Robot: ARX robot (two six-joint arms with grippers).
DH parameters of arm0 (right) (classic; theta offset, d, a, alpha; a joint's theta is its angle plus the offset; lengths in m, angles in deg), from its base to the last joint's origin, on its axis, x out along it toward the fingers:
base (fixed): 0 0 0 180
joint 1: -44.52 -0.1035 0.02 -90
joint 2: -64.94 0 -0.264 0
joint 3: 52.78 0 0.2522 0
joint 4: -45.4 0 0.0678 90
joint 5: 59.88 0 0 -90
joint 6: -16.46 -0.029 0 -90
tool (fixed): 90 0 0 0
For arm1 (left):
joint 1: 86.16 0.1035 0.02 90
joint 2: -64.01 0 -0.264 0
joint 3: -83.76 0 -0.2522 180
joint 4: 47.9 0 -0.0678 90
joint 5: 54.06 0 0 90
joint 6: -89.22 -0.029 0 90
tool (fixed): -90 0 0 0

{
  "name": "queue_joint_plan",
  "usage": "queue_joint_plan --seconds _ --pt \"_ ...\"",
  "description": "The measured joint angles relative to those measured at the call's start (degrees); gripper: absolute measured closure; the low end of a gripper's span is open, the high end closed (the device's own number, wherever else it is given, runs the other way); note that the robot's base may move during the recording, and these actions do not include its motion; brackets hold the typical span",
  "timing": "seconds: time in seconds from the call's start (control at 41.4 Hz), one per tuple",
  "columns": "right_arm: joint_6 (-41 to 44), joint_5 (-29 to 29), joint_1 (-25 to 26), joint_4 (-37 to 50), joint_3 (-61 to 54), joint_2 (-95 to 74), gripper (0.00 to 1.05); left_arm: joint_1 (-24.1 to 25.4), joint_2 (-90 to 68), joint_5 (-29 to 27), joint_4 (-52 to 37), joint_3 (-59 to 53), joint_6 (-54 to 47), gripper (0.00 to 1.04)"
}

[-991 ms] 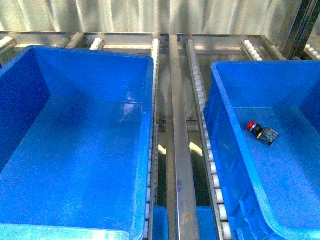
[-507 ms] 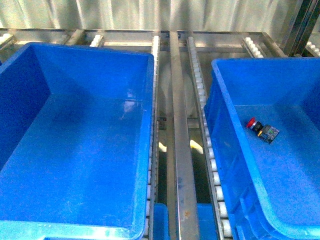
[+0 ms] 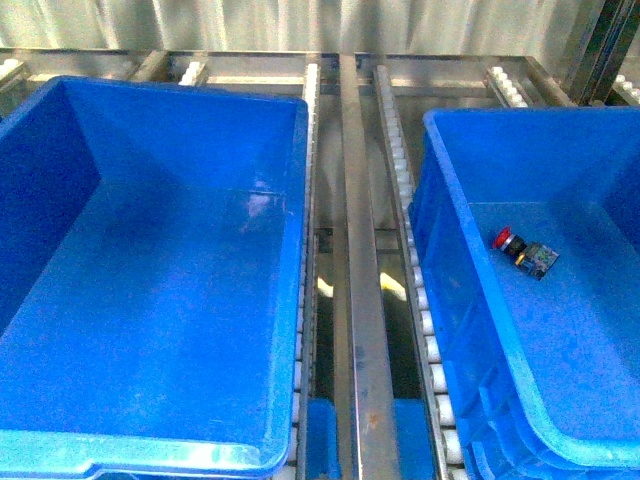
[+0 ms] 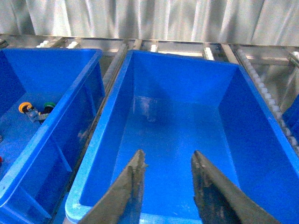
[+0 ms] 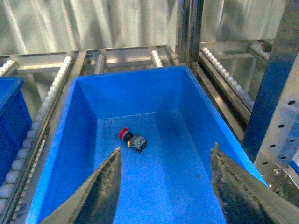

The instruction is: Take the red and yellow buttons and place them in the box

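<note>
A red button [image 3: 508,240] on a black and grey body lies on its side on the floor of the right large blue bin [image 3: 432,200]. The right wrist view shows the same red button [image 5: 125,135] in that bin [image 5: 135,88], ahead of and below my open right gripper [image 5: 166,148]. The box [image 3: 180,135], a twin bin to the left, holds nothing. My open left gripper [image 4: 167,154] hovers over the near end of the box [image 4: 177,77]. In a third bin [image 4: 70,79] beside it lie a yellow-orange button [image 4: 23,108] and a green one [image 4: 48,106]. Neither gripper shows in the front view.
Steel roller rails [image 3: 400,170] and a flat steel bar [image 3: 362,300] run between the two bins. Smaller blue trays [image 3: 322,440] show below the rails. A perforated steel post [image 5: 275,93] stands close beside the right bin. Corrugated metal wall [image 3: 300,25] at the back.
The front view has shifted a little: both bins and the red button sit slightly higher in the picture. The button keeps its place in its bin.
</note>
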Motion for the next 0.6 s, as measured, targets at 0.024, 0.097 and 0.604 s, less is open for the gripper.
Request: queue_joint_plan --seconds 0.024,0.097,0.604 --pt "0.0 0.0 0.0 0.0 0.0 0.0 0.31 0.0 0.0 0.0 0.0 0.0 0.0 0.65" --pt "0.0 0.0 0.0 0.0 0.0 0.0 0.19 0.0 0.0 0.0 0.0 0.0 0.0 0.52" --pt "0.0 0.2 0.0 0.0 0.0 0.0 0.07 0.0 0.0 0.0 0.0 0.0 0.0 0.08"
